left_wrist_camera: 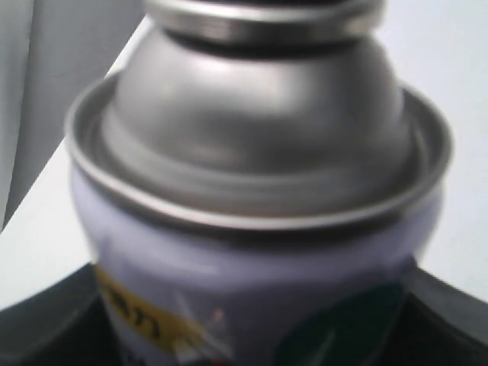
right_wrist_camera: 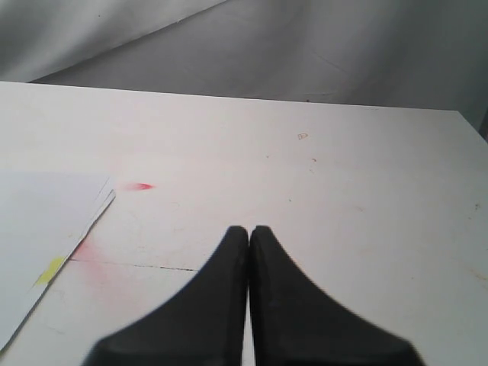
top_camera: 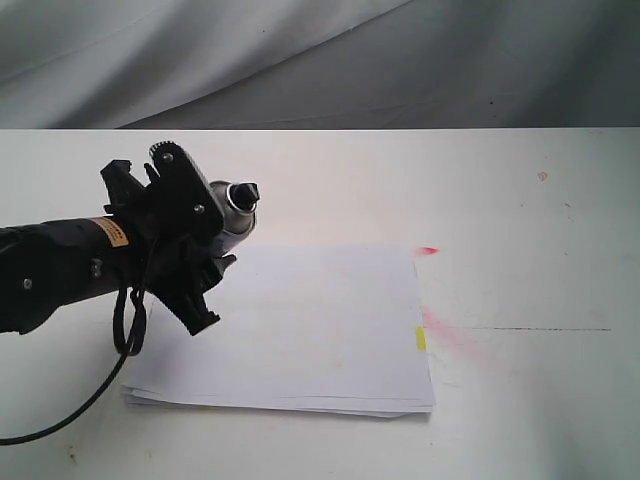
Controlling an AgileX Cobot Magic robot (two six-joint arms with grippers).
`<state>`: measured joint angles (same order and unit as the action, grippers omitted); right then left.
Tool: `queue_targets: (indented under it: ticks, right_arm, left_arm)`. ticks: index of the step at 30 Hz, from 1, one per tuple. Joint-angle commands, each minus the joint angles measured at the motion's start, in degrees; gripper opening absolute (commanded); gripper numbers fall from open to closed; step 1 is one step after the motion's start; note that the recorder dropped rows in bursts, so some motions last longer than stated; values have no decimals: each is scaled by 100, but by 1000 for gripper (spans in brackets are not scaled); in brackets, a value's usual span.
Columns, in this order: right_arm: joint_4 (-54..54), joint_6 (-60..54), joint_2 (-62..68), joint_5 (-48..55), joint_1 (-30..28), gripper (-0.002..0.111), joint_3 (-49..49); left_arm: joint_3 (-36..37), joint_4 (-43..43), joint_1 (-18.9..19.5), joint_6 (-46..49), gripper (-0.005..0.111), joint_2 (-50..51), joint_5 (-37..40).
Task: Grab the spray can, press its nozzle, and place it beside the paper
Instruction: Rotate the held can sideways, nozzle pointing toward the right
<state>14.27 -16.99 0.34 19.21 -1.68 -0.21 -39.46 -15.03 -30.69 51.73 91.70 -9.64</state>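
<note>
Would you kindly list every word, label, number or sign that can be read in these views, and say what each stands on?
None can be quoted.
On the spray can, yellow label band: dark letters, cut off, too blurred to read.
On the orange sticker on the left arm: dark print, too small to read.
On the paper and its yellow tab: no writing visible.

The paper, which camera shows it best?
The exterior view: the whole paper shows. The right wrist view catches only its corner with the yellow tab; the spray can blocks the left wrist view.
</note>
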Motion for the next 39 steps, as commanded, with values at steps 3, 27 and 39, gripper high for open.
queue_targets:
  ticks: [3, 27, 39]
  right_arm:
    - [-66, -5, -34, -11, -48, 0, 21]
    - [-66, -5, -34, -11, -48, 0, 21]
    - [-66, -5, -34, -11, -48, 0, 21]
  left_arm:
    - [-19, 1960, -15, -1557, 0, -32, 57]
    - [-1137, 9685, -573, -8194, 0, 443, 3289]
    - [-1113, 11075, -1455, -10175, 0, 1056, 5064]
